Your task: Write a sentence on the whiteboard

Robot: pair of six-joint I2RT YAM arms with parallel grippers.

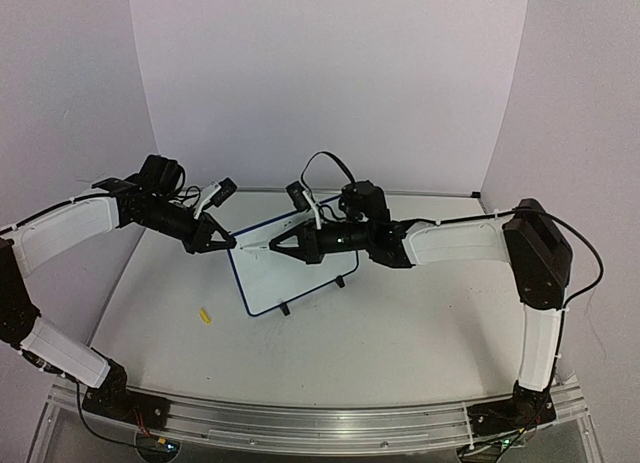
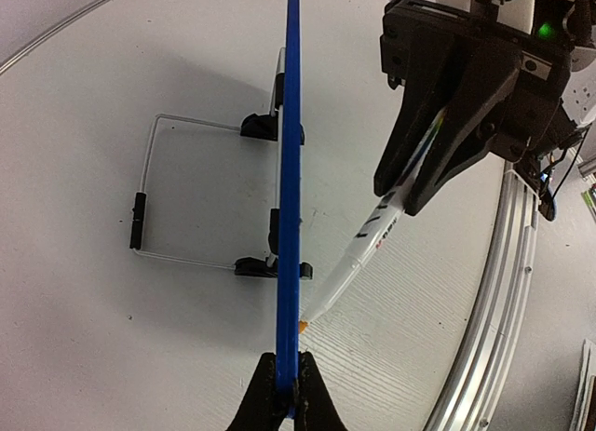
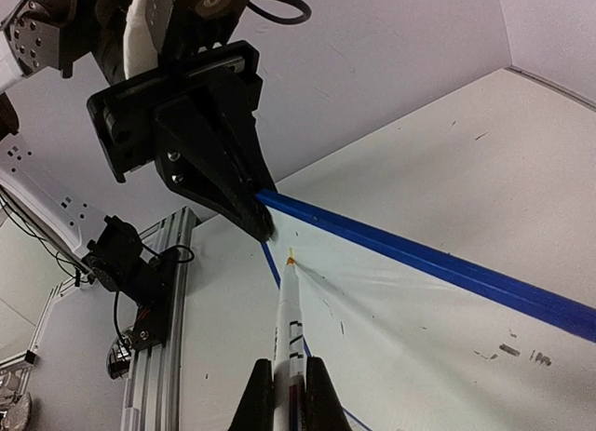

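The whiteboard (image 1: pixel 293 275) stands tilted on its black feet at mid-table; its frame looks blue. My left gripper (image 1: pixel 224 243) is shut on the board's top left corner; in the left wrist view the gripper (image 2: pixel 288 398) pinches the blue frame edge (image 2: pixel 291 170). My right gripper (image 1: pixel 287 245) is shut on a white marker (image 3: pixel 291 324) with a yellow-orange tip. The tip rests at the board face (image 3: pixel 419 338) near that corner, just below the left fingers (image 3: pixel 237 184). The marker also shows in the left wrist view (image 2: pixel 372 240). No written sentence can be made out on the board.
A small yellow marker cap (image 1: pixel 205 315) lies on the table left of the board's front. A wire stand (image 2: pixel 147 203) props the board from behind. White walls enclose the table. An aluminium rail (image 1: pixel 320 423) runs along the near edge.
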